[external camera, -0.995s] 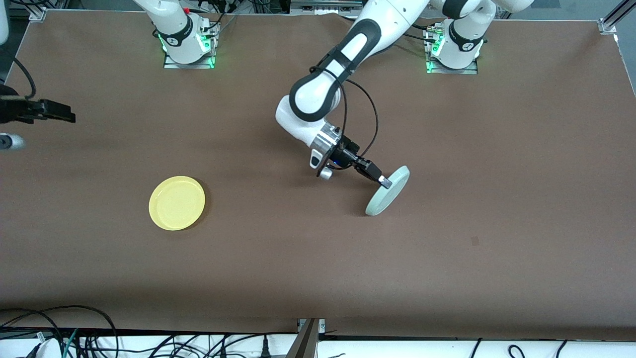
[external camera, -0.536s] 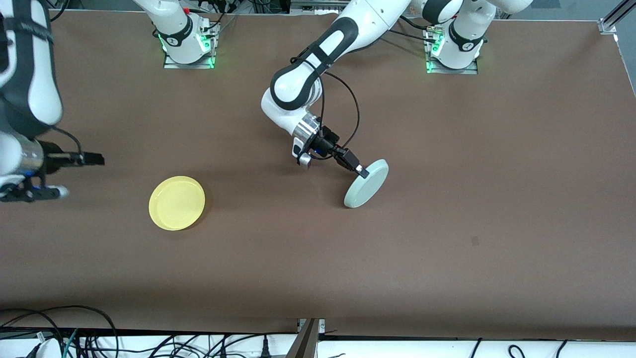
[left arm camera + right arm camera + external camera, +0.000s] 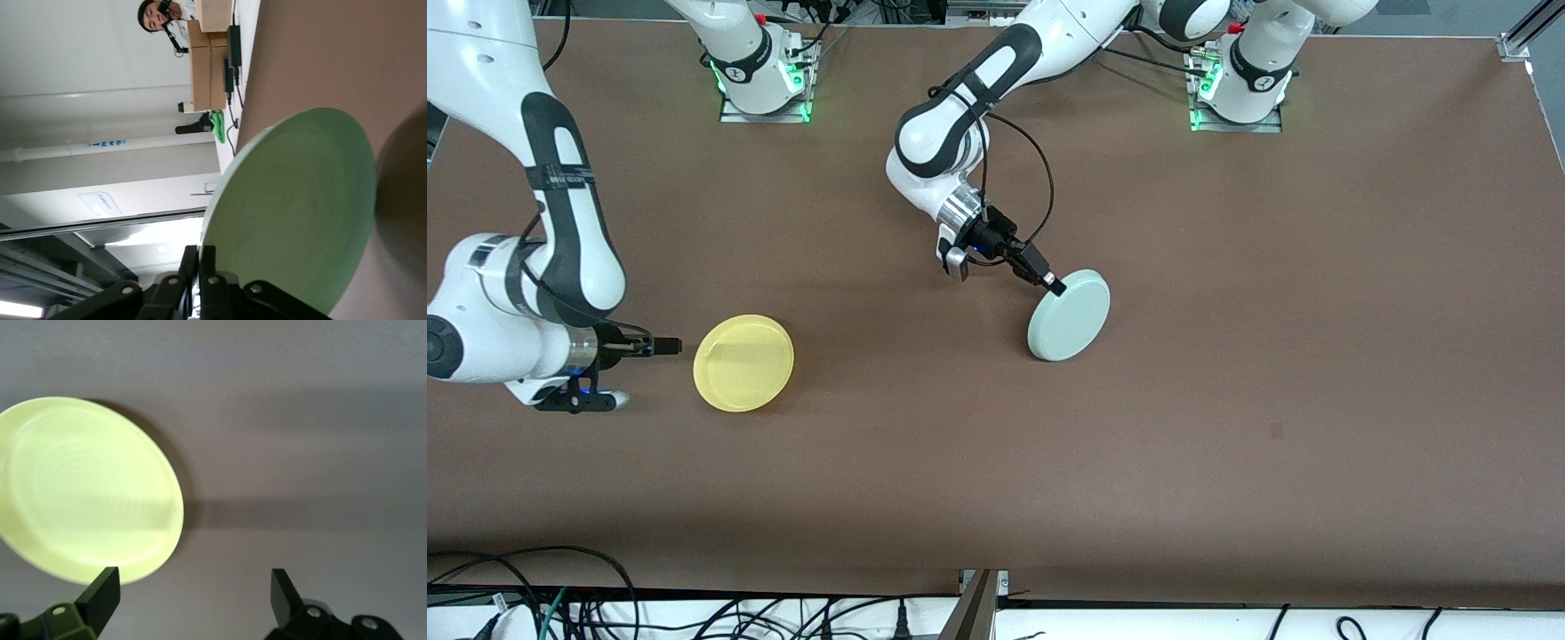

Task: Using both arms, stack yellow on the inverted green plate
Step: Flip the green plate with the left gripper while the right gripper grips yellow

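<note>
The yellow plate (image 3: 743, 363) lies rim up on the brown table toward the right arm's end; it also shows in the right wrist view (image 3: 87, 487). My right gripper (image 3: 665, 345) is low beside the plate, open and empty (image 3: 193, 597), with one fingertip (image 3: 103, 587) next to the plate's rim. The pale green plate (image 3: 1069, 315) is near the table's middle, tilted with its underside up. My left gripper (image 3: 1055, 286) is shut on its rim (image 3: 200, 257), and the plate's inner face fills much of the left wrist view (image 3: 293, 213). I cannot tell whether its low edge touches the table.
The two arm bases (image 3: 763, 80) (image 3: 1236, 84) stand along the table's edge farthest from the front camera. Cables (image 3: 516, 596) lie off the table's nearest edge. A small dark mark (image 3: 1277, 431) is on the table toward the left arm's end.
My left gripper moved toward the right arm's end with the green plate and turned it further over. My right arm swung in and came down beside the yellow plate.
</note>
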Tool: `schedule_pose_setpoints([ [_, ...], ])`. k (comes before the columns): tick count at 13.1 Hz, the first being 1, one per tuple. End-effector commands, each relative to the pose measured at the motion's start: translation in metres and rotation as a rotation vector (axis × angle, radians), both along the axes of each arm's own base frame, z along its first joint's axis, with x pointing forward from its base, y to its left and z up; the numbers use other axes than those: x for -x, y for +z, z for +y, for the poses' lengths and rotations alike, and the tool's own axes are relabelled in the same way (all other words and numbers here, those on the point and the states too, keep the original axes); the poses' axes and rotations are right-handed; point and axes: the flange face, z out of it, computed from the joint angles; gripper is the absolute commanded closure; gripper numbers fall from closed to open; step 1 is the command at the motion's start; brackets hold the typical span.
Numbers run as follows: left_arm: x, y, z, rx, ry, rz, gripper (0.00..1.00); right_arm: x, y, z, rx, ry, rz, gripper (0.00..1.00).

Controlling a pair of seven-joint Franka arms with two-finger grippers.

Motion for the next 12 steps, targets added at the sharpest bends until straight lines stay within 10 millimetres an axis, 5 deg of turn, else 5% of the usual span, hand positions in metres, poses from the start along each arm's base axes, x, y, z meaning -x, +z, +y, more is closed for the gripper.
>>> schedule_pose_setpoints([
  [1, -0.006, -0.001, -0.015, 0.184, 0.051, 0.063, 0.00, 0.014, -0.027, 0.002, -0.003, -0.027, -0.049, 0.00],
  [6, -0.009, 0.006, -0.023, 0.472, 0.200, 0.072, 0.00, 0.023, -0.065, 0.007, 0.004, -0.033, -0.110, 0.00],
  [11, -0.070, 0.077, -0.005, 0.912, 0.437, 0.223, 0.00, 0.024, -0.077, 0.012, -0.047, -0.087, -0.110, 0.00],
  [12, -0.087, 0.093, 0.006, 0.992, 0.481, 0.232, 0.00, 0.024, -0.078, 0.012, -0.048, -0.084, -0.110, 0.24],
])
